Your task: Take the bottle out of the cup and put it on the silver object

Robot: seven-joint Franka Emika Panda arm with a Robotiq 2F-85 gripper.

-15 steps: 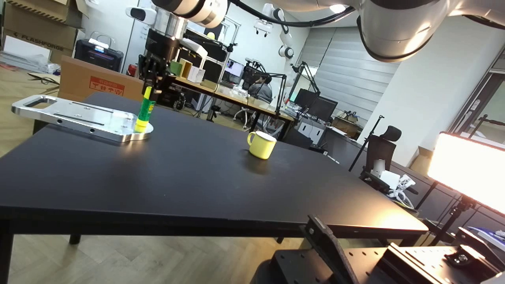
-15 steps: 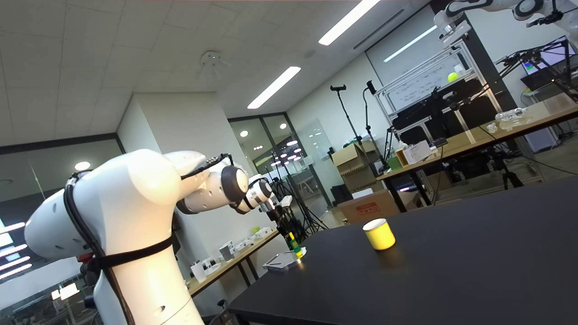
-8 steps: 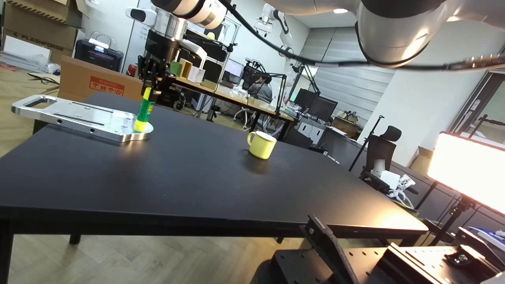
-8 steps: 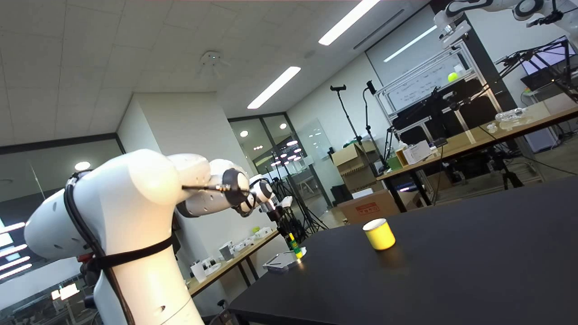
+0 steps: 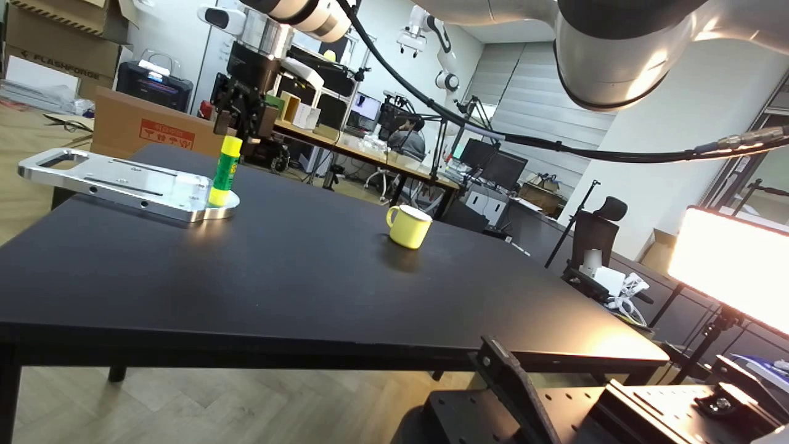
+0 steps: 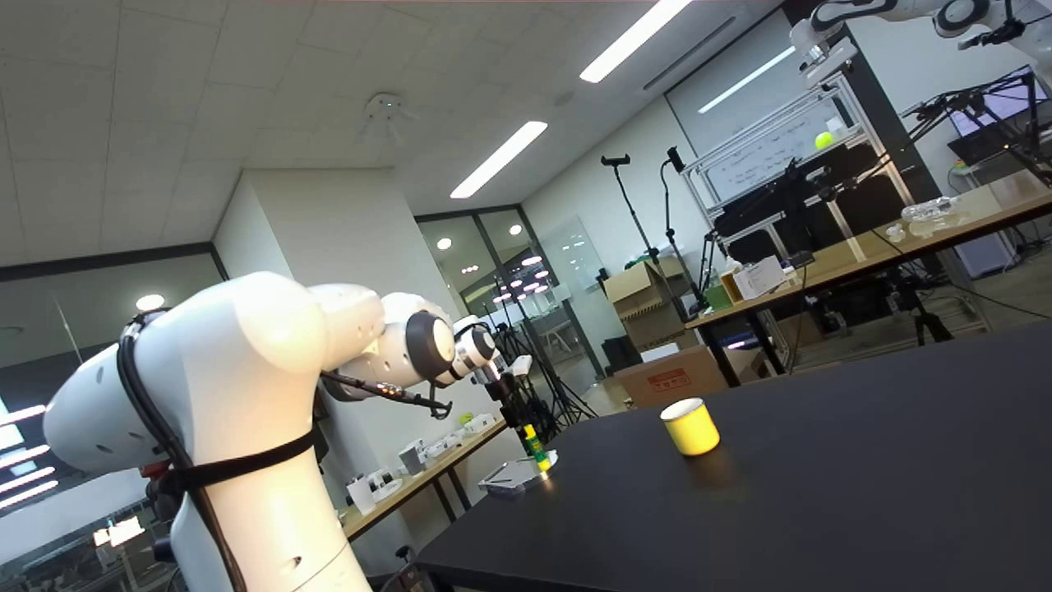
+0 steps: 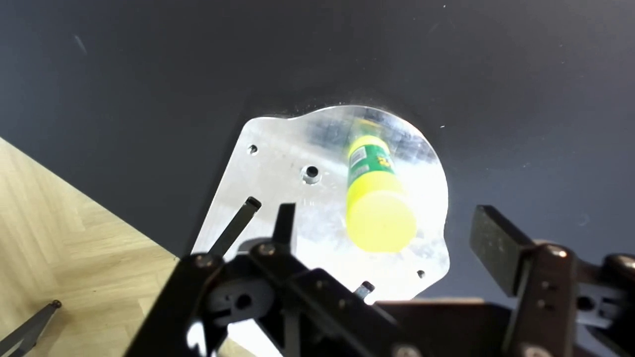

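Wrist view: just let go at the gripper (image 7: 389, 234).
Half a second ago closed on the top of the bottle (image 7: 377, 198); now spread wide at the jaws and holding nothing, with a gap to either side. Between the jaws or just beneath (cannot tell which), stands free and upright on the silver object (image 7: 322, 213), near the rounded end. Farther out, well apart from the gripper in both exterior views, find the cup (image 5: 410, 228) on the dark table (image 5: 296, 277), with nothing seen poking above the rim. Looks to have met the task's aim; likely calls only for backing straight up before any sideways swing, so as not to clip and topple something so slim.
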